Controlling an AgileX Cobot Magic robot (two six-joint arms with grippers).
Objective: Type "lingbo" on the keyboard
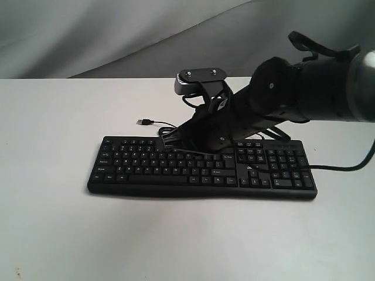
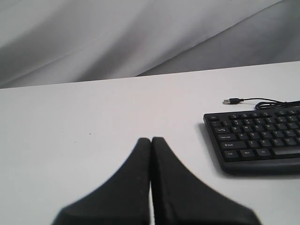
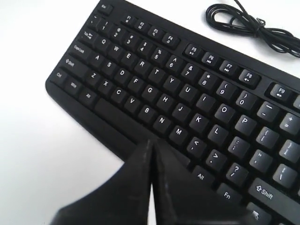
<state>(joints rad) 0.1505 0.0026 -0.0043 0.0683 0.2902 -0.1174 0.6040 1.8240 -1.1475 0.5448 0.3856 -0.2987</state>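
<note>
You had the right gripper (image 3: pixel 151 146) pinched fully together, both fingers meeting in one blunt point and holding nothing. That point sat over the front edge of the keyboard (image 3: pixel 187 108), by the space bar (image 3: pixel 117 117), just below N (image 3: pixel 161 121) and M (image 3: pixel 178 132). Whether it actually pressed anything, I couldn't tell from that angle. The keyboard lay flat on the white table (image 1: pixel 53 129), with its cable (image 1: pixel 153 123) trailing off behind.

To do this well, you wanted the point centred over one keycap before dropping: straight down, a short press, then a clean lift. A tip that blunt could easily catch a neighbouring key.

Your left gripper (image 2: pixel 151 143) was likewise pressed together and empty, parked above bare table well to the side of the keyboard.
</note>
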